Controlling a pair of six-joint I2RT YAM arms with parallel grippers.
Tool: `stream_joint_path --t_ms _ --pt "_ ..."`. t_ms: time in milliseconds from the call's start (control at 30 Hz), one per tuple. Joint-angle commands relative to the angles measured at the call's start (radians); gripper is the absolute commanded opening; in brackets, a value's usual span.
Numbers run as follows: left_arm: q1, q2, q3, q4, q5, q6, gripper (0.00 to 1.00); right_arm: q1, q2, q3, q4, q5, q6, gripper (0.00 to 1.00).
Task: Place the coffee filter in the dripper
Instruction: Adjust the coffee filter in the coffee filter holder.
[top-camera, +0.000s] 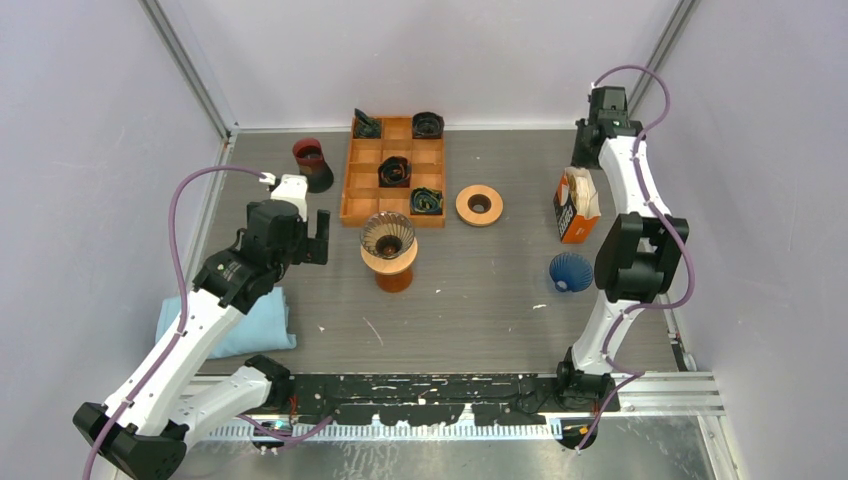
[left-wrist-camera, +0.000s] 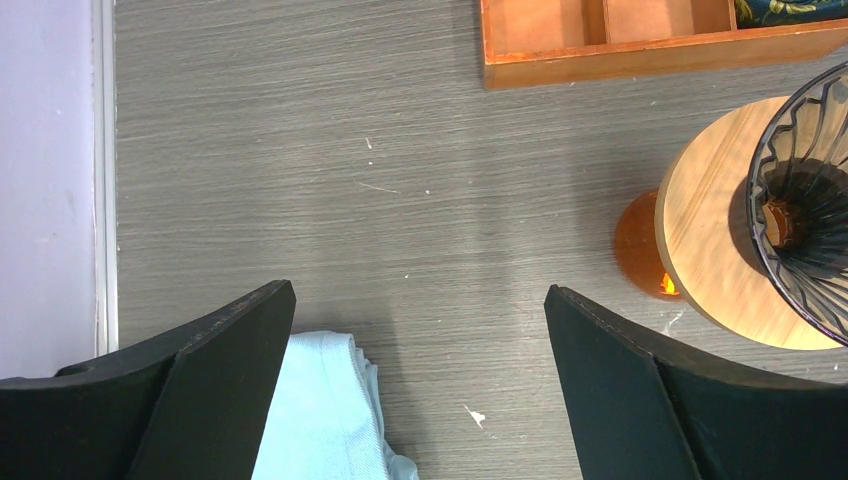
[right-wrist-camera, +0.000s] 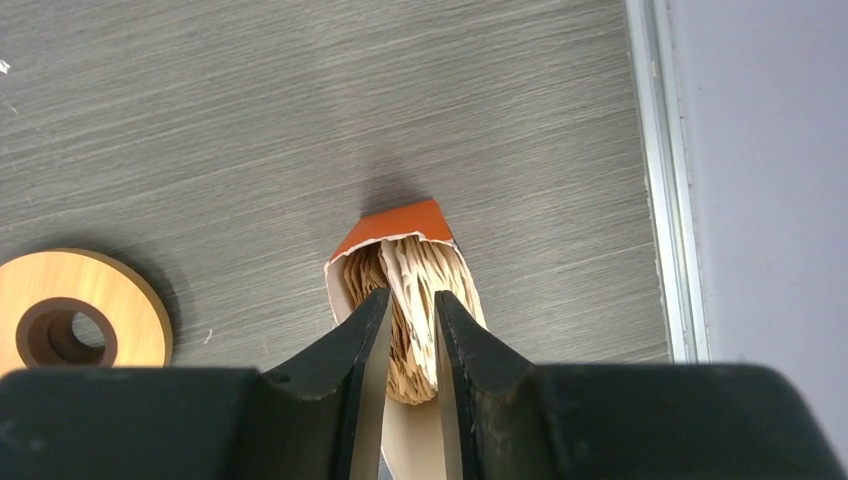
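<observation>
The dripper (top-camera: 388, 235), a dark ribbed glass cone on a wooden collar over an amber base, stands mid-table; the left wrist view has it at the right edge (left-wrist-camera: 800, 200). Brown paper coffee filters (right-wrist-camera: 420, 265) stand packed in an open orange box (top-camera: 573, 212) at the right. My right gripper (right-wrist-camera: 412, 297) points down over that box (right-wrist-camera: 395, 222), its jaws a narrow gap apart with filter edges showing between them; whether they pinch paper I cannot tell. From above, this gripper (top-camera: 588, 165) hangs just behind the box. My left gripper (left-wrist-camera: 420, 300) is wide open and empty, left of the dripper (top-camera: 310, 235).
A wooden compartment tray (top-camera: 348, 190) with dark items sits behind the dripper. A wooden ring (top-camera: 479, 205) lies between tray and box. A blue pleated cone (top-camera: 571, 271) sits front right, a dark red cup (top-camera: 310, 155) back left, a light blue cloth (top-camera: 235, 320) under my left arm.
</observation>
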Motion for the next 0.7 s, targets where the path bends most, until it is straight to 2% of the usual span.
stream_joint_path --t_ms 0,667 --pt "0.008 -0.003 0.002 0.051 -0.001 -0.009 0.99 -0.004 0.025 0.057 0.01 -0.044 -0.028 0.28" --pt "0.01 0.0 0.001 0.051 0.0 -0.006 0.99 -0.004 0.097 0.075 -0.006 -0.048 -0.019 0.23"
